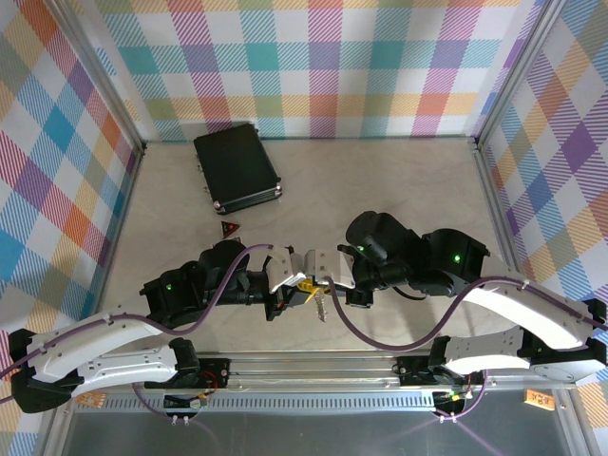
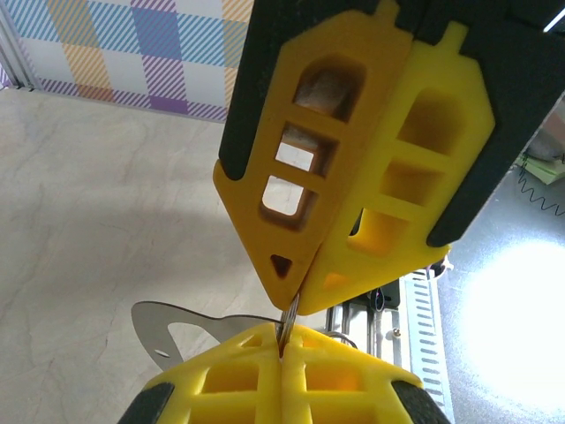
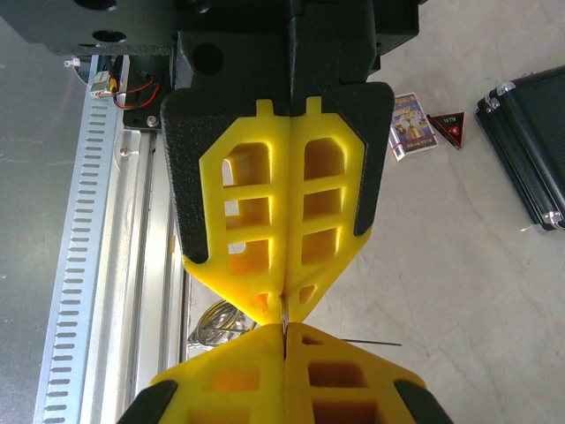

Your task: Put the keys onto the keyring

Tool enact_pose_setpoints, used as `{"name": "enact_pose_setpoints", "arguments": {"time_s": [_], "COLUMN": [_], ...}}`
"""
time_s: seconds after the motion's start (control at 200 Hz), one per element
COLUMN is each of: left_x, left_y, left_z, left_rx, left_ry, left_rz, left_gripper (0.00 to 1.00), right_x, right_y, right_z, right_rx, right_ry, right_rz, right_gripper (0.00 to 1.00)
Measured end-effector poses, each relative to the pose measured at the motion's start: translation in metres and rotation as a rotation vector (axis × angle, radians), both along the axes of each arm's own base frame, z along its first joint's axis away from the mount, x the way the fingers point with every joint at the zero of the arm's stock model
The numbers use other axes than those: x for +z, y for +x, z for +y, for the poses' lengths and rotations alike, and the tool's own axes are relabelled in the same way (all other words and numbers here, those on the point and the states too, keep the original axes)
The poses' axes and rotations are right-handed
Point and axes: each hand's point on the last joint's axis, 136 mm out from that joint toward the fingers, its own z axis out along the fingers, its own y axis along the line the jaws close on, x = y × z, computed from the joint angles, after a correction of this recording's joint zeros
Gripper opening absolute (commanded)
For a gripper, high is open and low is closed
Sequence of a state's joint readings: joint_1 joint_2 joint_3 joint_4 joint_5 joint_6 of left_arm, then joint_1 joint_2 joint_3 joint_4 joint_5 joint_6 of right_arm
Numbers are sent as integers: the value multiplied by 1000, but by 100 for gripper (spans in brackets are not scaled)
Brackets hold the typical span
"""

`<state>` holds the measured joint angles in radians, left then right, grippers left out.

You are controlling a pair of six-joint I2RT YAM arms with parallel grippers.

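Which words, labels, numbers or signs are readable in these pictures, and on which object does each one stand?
No text can be quoted with certainty.
Small colourful card on the table: it carries print, too small to read.
Red and black triangle beside it: a pale marking, too blurred to read.
Orange tag at the near rail: too small to read.

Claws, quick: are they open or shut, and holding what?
Left claw: shut on the keyring.
Right claw: shut on a thin metal bit; which piece, cannot tell.
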<state>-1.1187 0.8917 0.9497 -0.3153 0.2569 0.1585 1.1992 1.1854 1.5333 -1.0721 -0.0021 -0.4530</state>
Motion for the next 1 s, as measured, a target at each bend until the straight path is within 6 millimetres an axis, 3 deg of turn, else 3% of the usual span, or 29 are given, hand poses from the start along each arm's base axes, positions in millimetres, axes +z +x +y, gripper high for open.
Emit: {"name": "enact_pose_setpoints", "arguments": {"time_s": [0.505,0.64,0.76,0.88,1.0], "left_x": [-1,2,12,29,49], "left_y": [-3,-6,-12,-17,-24], "left_z": [1,0,2,5,12], "left_rx": [-17,-37,-63,-79,-96], "left_ry": [-1,-16,-56,-142,-234], "left_rz": [-4,-13,-21,-51,-70], "left_gripper": [0,0,0,0,0], "right_x": [0,2,12,30,50], "right_y": [-2,-6,-5,-11,-22], "right_z": [1,5,6,2,-9], "right_rx": [5,7,-15,-17,-3], "right_ry": [3,24,93,226,377], "right_rz": [18,43,41,31,33], "right_gripper": [0,29,43,49,47]}}
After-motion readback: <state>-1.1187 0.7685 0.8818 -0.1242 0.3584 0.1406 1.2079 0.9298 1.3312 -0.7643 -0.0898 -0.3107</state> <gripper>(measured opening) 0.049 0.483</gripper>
